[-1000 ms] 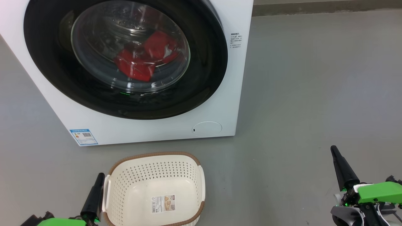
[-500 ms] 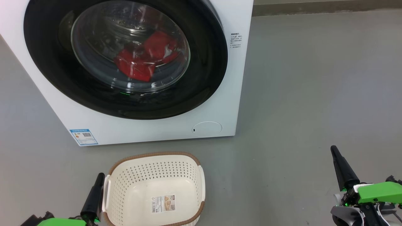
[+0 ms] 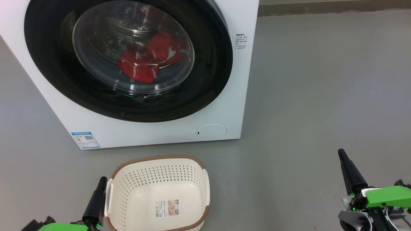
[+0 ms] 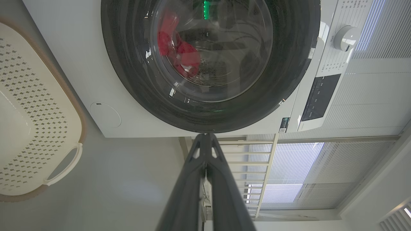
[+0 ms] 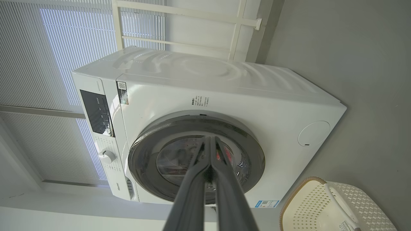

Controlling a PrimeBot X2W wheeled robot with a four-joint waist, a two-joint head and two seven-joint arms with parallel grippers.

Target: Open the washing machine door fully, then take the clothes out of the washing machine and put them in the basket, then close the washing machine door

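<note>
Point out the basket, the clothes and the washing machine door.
basket [image 3: 157,175]: head view, perforated back wall.
clothes [image 3: 138,69]: head view, red fabric behind the glass.
washing machine door [image 3: 212,64]: head view, right side of black rim.

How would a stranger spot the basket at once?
Find the white washing machine on the grey floor. On the floor before its front sits the basket, cream perforated plastic. Its brown woven-look rim and paper label inside set it apart.

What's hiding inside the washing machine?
Behind the shut washing machine door, red clothes lie in the steel drum. The black rim hides the drum's edges; the clothes cover whatever lies underneath.
</note>
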